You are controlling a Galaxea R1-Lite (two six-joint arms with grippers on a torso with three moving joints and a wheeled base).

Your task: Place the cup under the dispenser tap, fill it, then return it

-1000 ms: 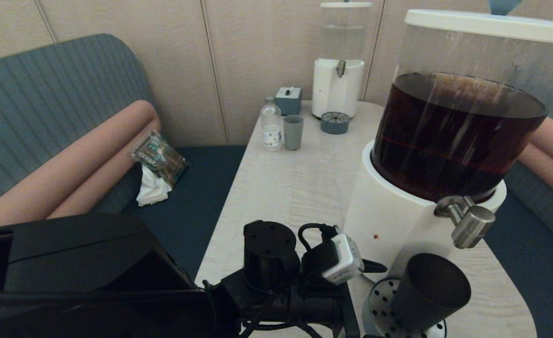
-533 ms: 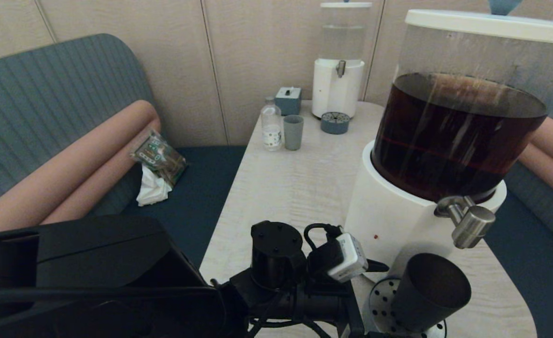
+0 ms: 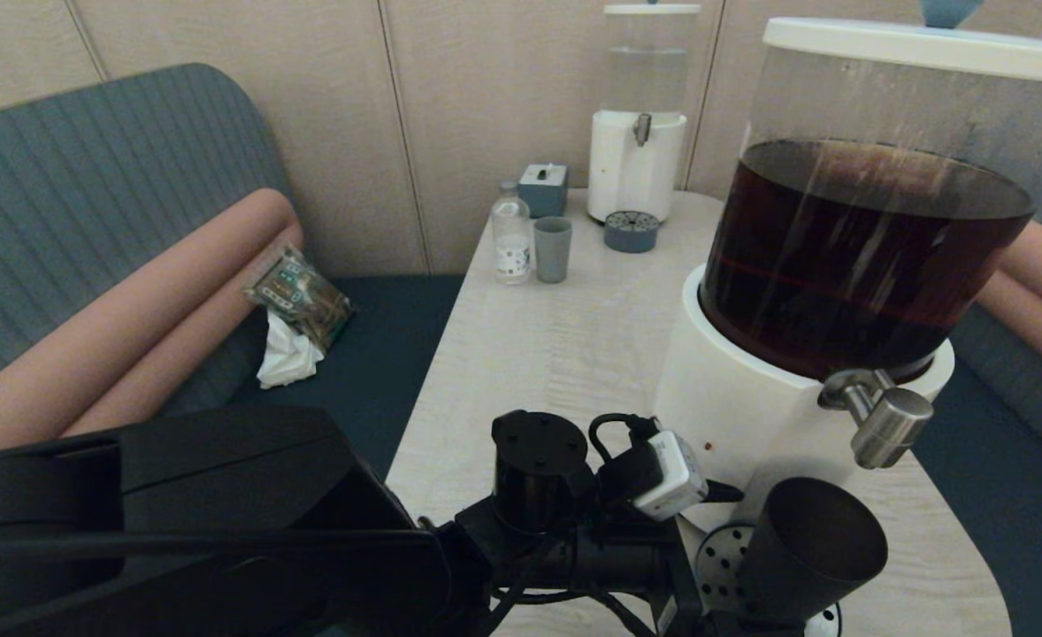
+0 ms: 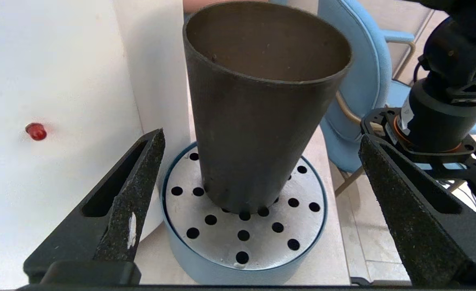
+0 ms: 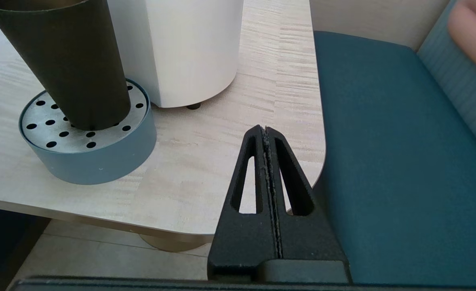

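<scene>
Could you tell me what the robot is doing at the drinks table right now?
The black cup stands upright on the perforated drip tray below the dispenser tap of the big dispenser of dark brown liquid. It looks empty. The left gripper has its fingers spread wide on either side of the cup, not touching it. The right gripper is shut and parked off the table's near corner. No liquid is running from the tap.
</scene>
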